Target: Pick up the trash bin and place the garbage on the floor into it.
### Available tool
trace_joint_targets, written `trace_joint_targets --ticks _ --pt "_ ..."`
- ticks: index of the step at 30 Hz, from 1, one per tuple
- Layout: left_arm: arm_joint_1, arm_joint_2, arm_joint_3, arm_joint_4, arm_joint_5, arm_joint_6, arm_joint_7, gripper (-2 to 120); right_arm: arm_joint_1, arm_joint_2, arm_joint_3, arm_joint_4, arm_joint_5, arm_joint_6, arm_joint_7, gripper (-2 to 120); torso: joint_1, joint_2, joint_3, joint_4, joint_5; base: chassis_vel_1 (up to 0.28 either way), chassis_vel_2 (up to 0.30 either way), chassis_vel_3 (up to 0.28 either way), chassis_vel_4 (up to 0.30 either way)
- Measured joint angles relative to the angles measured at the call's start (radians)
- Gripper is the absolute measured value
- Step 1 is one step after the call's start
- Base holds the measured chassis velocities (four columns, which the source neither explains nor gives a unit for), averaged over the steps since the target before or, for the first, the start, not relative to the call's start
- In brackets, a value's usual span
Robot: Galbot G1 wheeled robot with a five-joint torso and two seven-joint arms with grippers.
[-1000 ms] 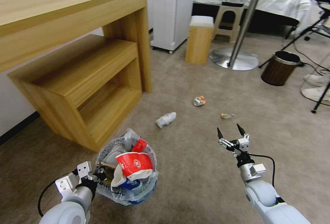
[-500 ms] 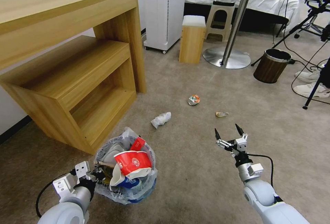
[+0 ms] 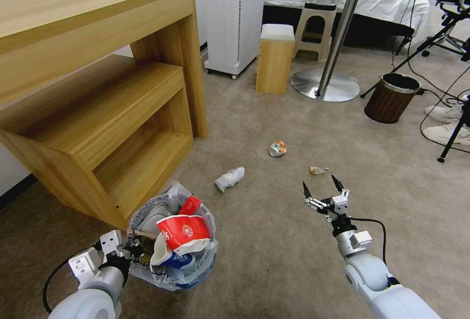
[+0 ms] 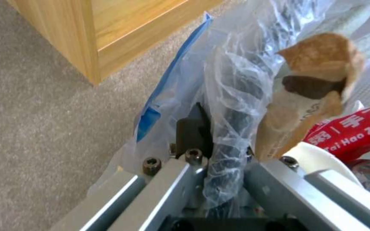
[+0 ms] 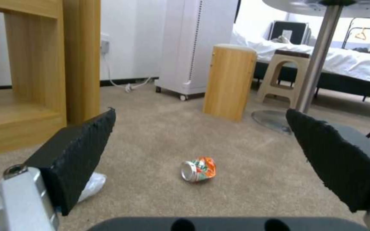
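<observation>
The trash bin (image 3: 192, 274), a small round bin lined with a crinkly whitish bag, hangs low at the left, next to the wooden shelf. It is heaped with litter, with a red-white paper cup (image 3: 184, 231) on top. My left gripper (image 3: 131, 249) is shut on the bin's rim; the bagged rim (image 4: 230, 141) sits pinched between its fingers (image 4: 191, 130). On the beige floor (image 3: 274, 260) lie a white tissue (image 3: 229, 178), a crushed can (image 3: 277, 148) and a tiny bottle (image 3: 318, 170). My right gripper (image 3: 322, 191) hovers open just short of the bottle, facing the can (image 5: 198, 169).
A wooden desk with a shelf (image 3: 98, 93) stands close on the left. Farther off are a white cabinet (image 3: 235, 15), a wooden stool (image 3: 274, 59), a round table's base (image 3: 324, 85) and a brown wood-look bin (image 3: 391, 98). Tripod legs and cables (image 3: 450, 137) crowd the right.
The whole picture has shifted slightly, so the camera has moved with the robot. Both arms keep their poses: the left still holds the bin, the right stays open.
</observation>
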Motion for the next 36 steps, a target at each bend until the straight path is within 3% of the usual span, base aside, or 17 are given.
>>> trace_joint_targets --ticks 36 --pt "0.005 0.0 -0.003 0.0 0.001 -0.008 0.004 0 0.015 0.005 -0.013 -0.012 -0.001 0.002 -0.009 93 0.0 0.0 0.0 -0.0002 -0.0001 -0.085 0.084 0.083 -0.083"
